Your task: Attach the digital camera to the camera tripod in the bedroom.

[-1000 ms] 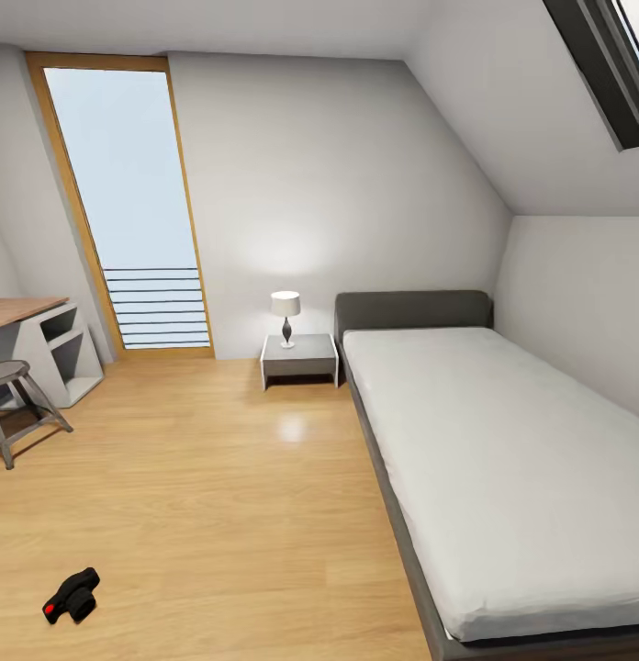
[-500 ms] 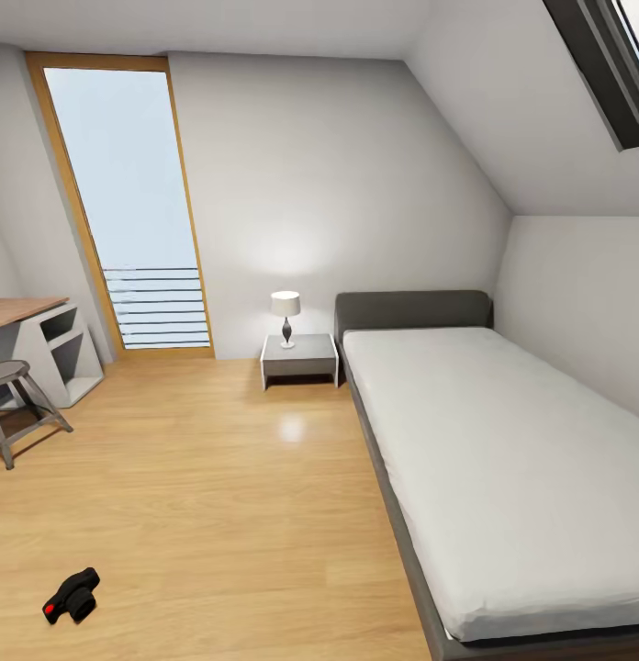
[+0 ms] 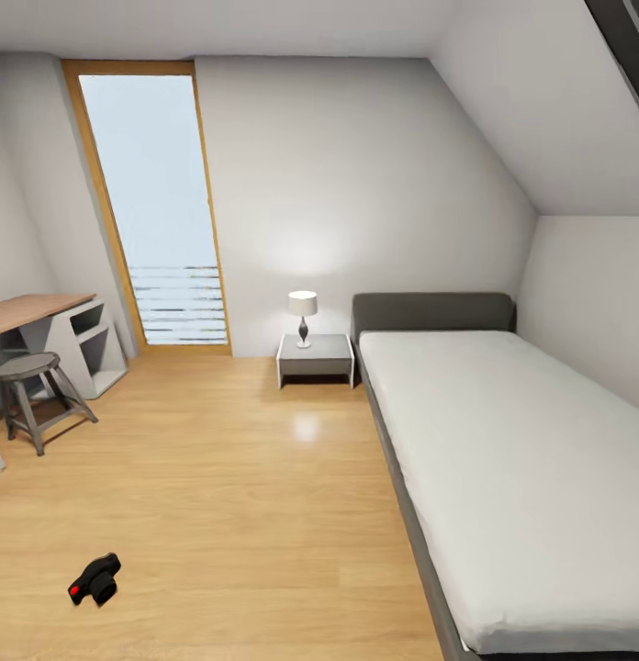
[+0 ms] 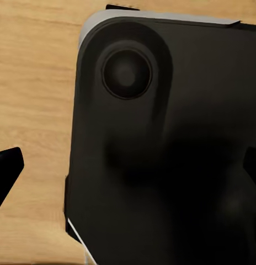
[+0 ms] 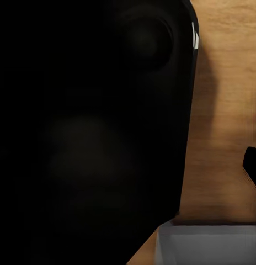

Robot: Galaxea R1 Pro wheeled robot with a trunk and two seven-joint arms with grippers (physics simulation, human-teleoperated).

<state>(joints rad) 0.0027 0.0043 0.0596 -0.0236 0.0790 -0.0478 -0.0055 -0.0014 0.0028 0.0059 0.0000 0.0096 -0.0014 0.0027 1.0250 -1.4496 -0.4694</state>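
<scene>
Gripper fingers' spread unclear; matte black digital camera (image 3: 95, 579) lies on glossy plank floor (image 3: 228, 477).

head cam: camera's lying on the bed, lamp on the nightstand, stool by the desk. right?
Not quite. The head view shows the digital camera lying on the wood floor, well away from the bed. The lamp on the nightstand and the stool by the desk are right.

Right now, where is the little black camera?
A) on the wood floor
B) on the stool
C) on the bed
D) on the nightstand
A: the digital camera lies on the wood floor, well apart from the bed, the nightstand and the stool.
</scene>
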